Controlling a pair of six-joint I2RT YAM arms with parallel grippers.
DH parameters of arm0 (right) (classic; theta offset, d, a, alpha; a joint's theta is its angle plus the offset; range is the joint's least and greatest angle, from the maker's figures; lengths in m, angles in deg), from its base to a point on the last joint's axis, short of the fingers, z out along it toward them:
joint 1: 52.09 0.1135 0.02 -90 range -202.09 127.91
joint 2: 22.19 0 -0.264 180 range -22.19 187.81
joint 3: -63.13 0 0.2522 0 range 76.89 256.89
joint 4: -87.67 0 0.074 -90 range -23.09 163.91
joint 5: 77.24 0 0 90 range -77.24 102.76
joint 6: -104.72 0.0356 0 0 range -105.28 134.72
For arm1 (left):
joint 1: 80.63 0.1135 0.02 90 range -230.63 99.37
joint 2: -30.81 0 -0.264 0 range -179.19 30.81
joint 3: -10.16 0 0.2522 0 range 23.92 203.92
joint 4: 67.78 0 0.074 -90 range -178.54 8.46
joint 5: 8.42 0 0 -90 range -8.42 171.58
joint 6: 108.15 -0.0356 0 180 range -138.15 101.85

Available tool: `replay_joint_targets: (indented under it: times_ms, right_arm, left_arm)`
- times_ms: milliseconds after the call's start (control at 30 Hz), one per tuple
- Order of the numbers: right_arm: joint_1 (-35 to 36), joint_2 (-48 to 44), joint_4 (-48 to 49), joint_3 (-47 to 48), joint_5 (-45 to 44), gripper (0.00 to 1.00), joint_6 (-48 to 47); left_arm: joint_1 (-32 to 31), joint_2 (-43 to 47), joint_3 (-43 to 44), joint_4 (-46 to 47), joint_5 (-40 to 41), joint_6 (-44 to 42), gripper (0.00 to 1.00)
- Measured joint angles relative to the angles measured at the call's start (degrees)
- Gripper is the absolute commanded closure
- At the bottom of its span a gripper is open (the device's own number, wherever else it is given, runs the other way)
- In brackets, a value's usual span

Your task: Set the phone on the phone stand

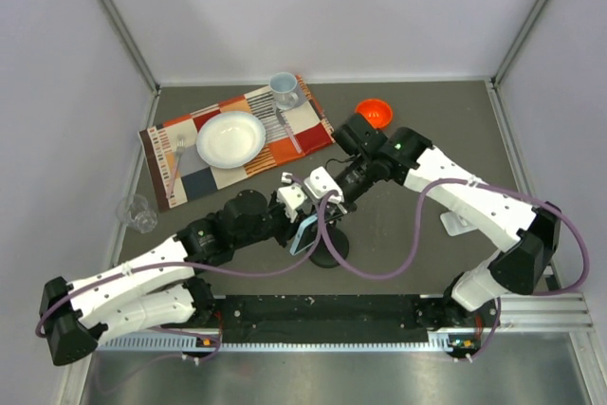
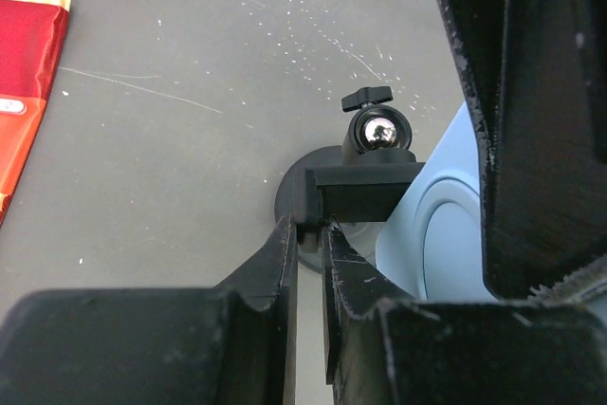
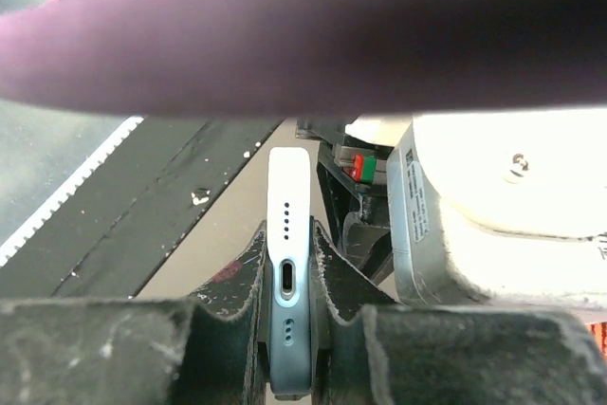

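Observation:
The light-blue phone (image 1: 305,232) hangs edge-on over the black phone stand (image 1: 329,251) at the table's middle. My right gripper (image 1: 318,211) is shut on the phone; in the right wrist view the phone (image 3: 288,187) sits clamped between both fingers of that gripper (image 3: 289,246), charging port facing the camera. My left gripper (image 1: 296,215) is shut on the stand's black bracket. In the left wrist view that gripper (image 2: 311,234) pinches the bracket (image 2: 365,187) below the shiny ball joint (image 2: 379,130). The phone (image 2: 446,234) is just right of the bracket.
A patchwork placemat (image 1: 303,135) at the back holds a white plate (image 1: 230,138), cutlery and a cup (image 1: 283,88). An orange bowl (image 1: 374,112) is behind the right arm. A clear glass (image 1: 139,212) stands at the left, a white object (image 1: 457,223) at the right.

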Motion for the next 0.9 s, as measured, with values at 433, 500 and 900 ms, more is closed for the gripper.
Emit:
replay_joint_targets:
  times_ms: [433, 500, 900]
  right_arm:
    - [0.04, -2.64, 11.61, -5.53, -5.05, 1.00, 22.84]
    - [0.42, -3.54, 14.27, -6.21, -8.35, 1.00, 28.39]
    - [2.10, -10.54, 26.56, -14.67, -23.02, 1.00, 46.75]
  left_arm:
    - [-0.63, 0.28, -0.22, -0.13, 5.86, 5.44, 1.00]
    - [-0.63, 0.28, -0.22, -0.11, 7.52, 6.91, 1.00]
    - [-1.25, 1.90, -0.35, -1.40, 14.12, 9.40, 1.00]
